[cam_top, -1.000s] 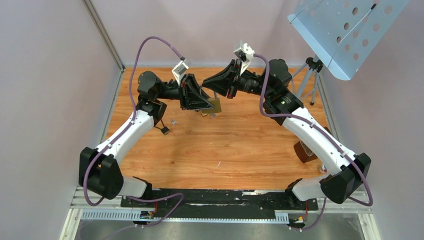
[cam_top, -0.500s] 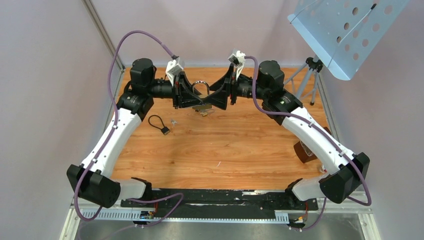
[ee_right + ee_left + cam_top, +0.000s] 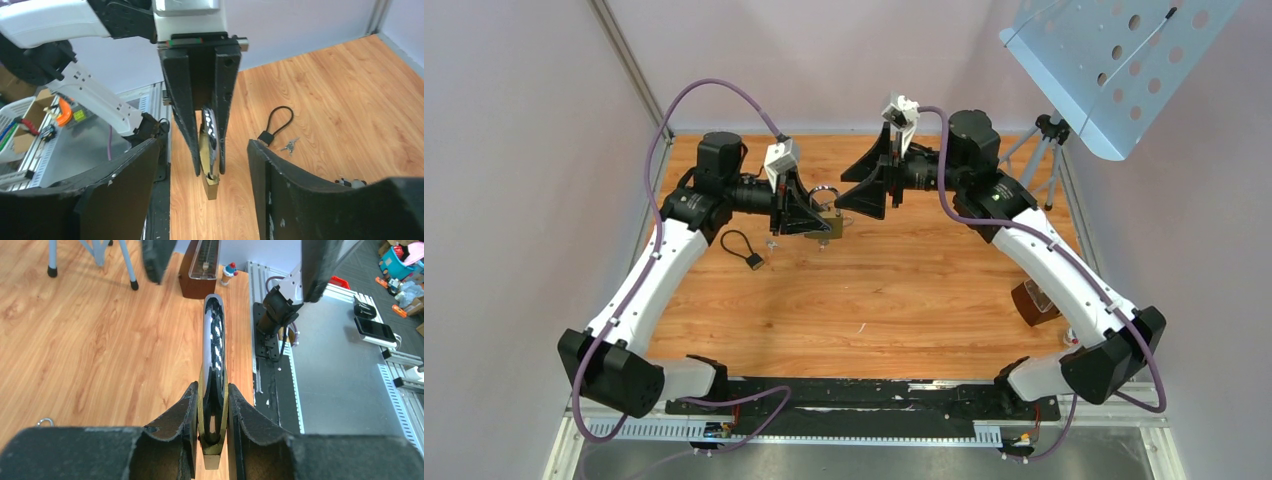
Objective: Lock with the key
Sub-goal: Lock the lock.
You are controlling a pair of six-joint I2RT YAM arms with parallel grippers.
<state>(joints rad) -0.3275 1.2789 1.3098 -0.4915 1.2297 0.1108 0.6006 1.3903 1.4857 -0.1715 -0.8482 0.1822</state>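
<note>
- The padlock [image 3: 829,222] is clamped by its brass body in my left pincer [image 3: 822,222] and held in the air above the far middle of the tabletop [image 3: 874,300].
- In my left wrist view the padlock [image 3: 212,405] sits edge-on between the two fingers, with its shiny shackle reaching away from me towards my other arm.
- I can't tell whether a key sits in the padlock, or whether the shackle is pushed home.
- My left pincer [image 3: 212,390] is narrow, pressed onto both flat sides of the body.
- My right pincer [image 3: 844,190] faces the left one, spread wide and holding nothing, close to the shackle.
- My right wrist view looks between its own fingers at the padlock [image 3: 209,167], which hangs in the left pincer [image 3: 209,170].
- A black cable lock [image 3: 739,245] lies on the tabletop left of the padlock and below my left arm.
- Small keys [image 3: 771,243] lie just beside the cable lock.
- A brown metronome [image 3: 1029,300] stands at the right edge, partly behind my right arm.
- A music stand [image 3: 1114,60] rises at the far right corner.
</note>
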